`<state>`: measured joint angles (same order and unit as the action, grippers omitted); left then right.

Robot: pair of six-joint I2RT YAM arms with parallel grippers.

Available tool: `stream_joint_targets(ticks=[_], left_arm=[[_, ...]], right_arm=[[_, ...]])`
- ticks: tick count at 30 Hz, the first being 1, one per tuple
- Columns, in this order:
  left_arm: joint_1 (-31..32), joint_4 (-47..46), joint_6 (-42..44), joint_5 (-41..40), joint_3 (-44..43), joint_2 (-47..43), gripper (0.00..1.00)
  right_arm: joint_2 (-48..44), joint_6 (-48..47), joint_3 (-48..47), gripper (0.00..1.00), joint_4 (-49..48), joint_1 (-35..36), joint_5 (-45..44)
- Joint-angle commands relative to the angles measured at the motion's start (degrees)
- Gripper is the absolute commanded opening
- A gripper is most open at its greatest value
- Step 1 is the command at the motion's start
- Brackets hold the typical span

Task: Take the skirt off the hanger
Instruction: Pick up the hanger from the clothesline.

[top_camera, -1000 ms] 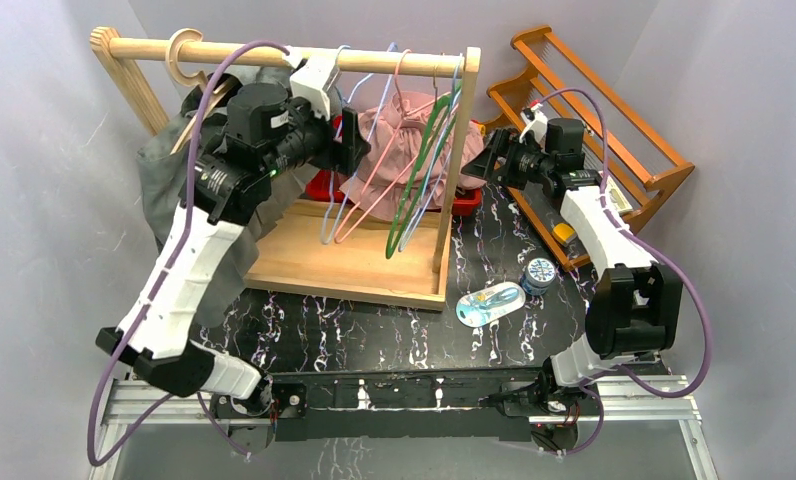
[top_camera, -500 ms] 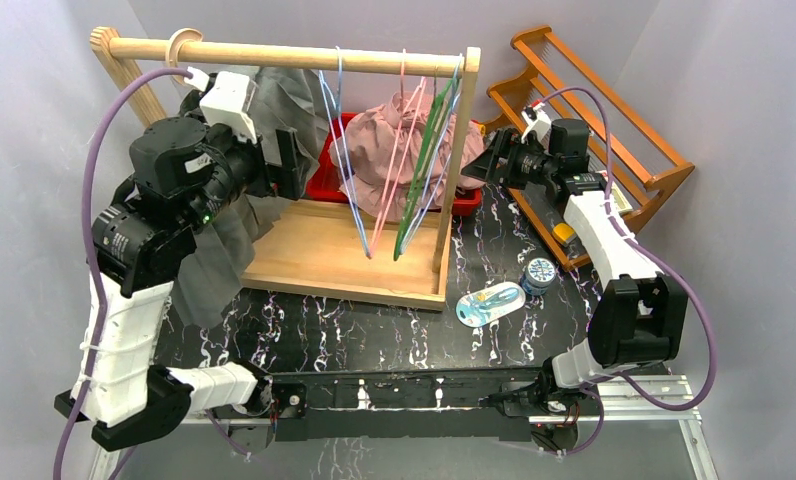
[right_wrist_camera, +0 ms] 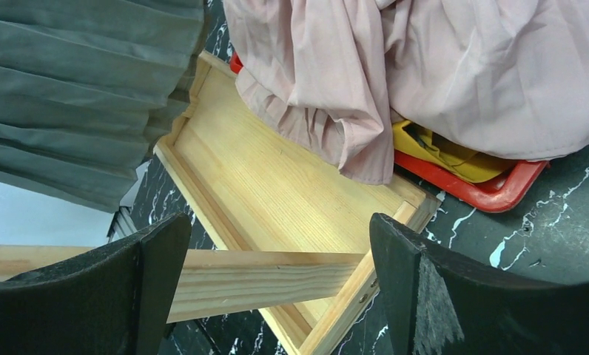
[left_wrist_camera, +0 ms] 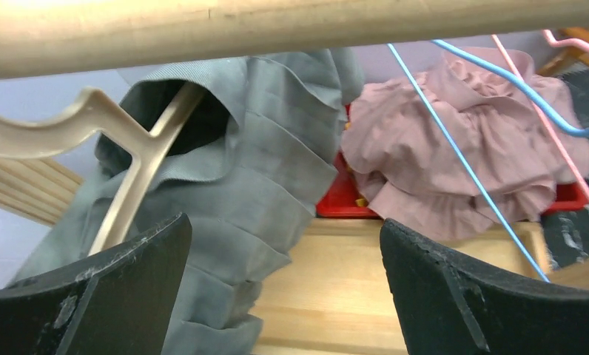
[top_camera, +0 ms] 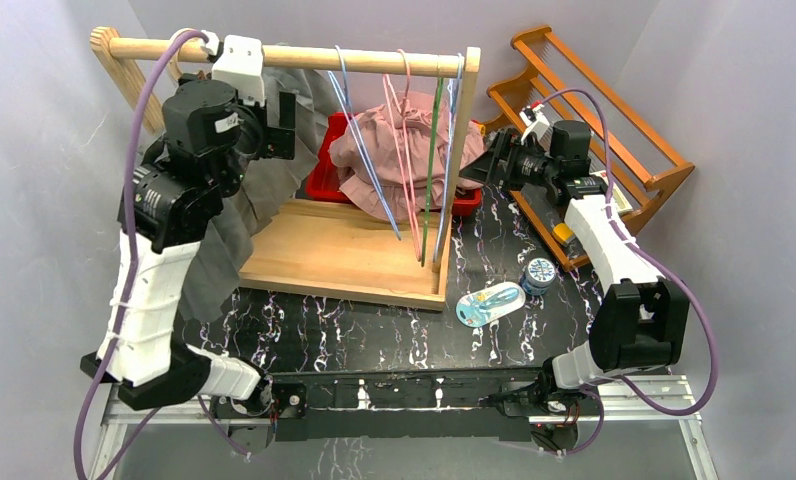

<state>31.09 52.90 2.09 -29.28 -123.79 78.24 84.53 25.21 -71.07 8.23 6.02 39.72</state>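
The skirt (left_wrist_camera: 262, 170) hangs on its hanger (left_wrist_camera: 142, 174) at the left end of the rail (left_wrist_camera: 291, 26), with the left gripper (left_wrist_camera: 283, 237) facing it.

The hanger's hook sits over the rail, and one arm runs down inside the skirt's waistband, so the cloth probably has to be drawn off that arm. Whether a clip also pins it is hard to tell. The left gripper sits just under the rail, level with the waistband, which looks like a line-up for pinching the pleats. Its jaws are spread wide and hold nothing. The right gripper (right_wrist_camera: 277, 229) is off the rail's right end, near the pink cloth (right_wrist_camera: 425, 66) heaped in the tray (right_wrist_camera: 499, 188). Its jaws are also wide apart and empty, and it is likely being kept clear.
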Motion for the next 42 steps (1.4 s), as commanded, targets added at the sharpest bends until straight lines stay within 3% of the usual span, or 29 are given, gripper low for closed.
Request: stream_joint_targets(ticks=[1, 5, 10, 17, 23, 30, 42], left_arm=[[-0.3, -5.6, 9.3, -7.7, -2.2, 1.4, 0.98], [-1.7, -8.0, 13.8, -9.7, -2.7, 2.7, 0.98], [-8.2, -11.4, 16.6, -6.9, 2.0, 1.7, 0.98], [-16.5, -12.3, 13.8, 1.8, 6.6, 1.8, 0.98], [-21.2, -8.9, 4.6, 9.7, 6.8, 2.3, 0.96], [-21.6, -5.9, -3.4, 19.2, 6.7, 1.7, 0.82], [-21.6, -7.5, -5.7, 21.7, 8.8, 1.6, 0.39]], right_arm=[[-3.2, 0.8, 1.2, 0.98, -4.1, -0.2, 2.4], [-3.2, 1.1, 1.0, 0.98, -4.1, -0.2, 2.9], [-3.3, 1.2, 0.9, 0.98, -4.1, -0.2, 3.2], [-3.4, 1.2, 1.1, 0.98, -3.9, -0.1, 3.2], [-3.3, 1.2, 0.7, 0.98, -3.9, -0.1, 3.4], [-3.1, 1.2, 0.5, 0.98, -3.8, -0.2, 3.6], [-3.1, 1.3, 0.5, 0.98, -3.7, -0.2, 3.4]])
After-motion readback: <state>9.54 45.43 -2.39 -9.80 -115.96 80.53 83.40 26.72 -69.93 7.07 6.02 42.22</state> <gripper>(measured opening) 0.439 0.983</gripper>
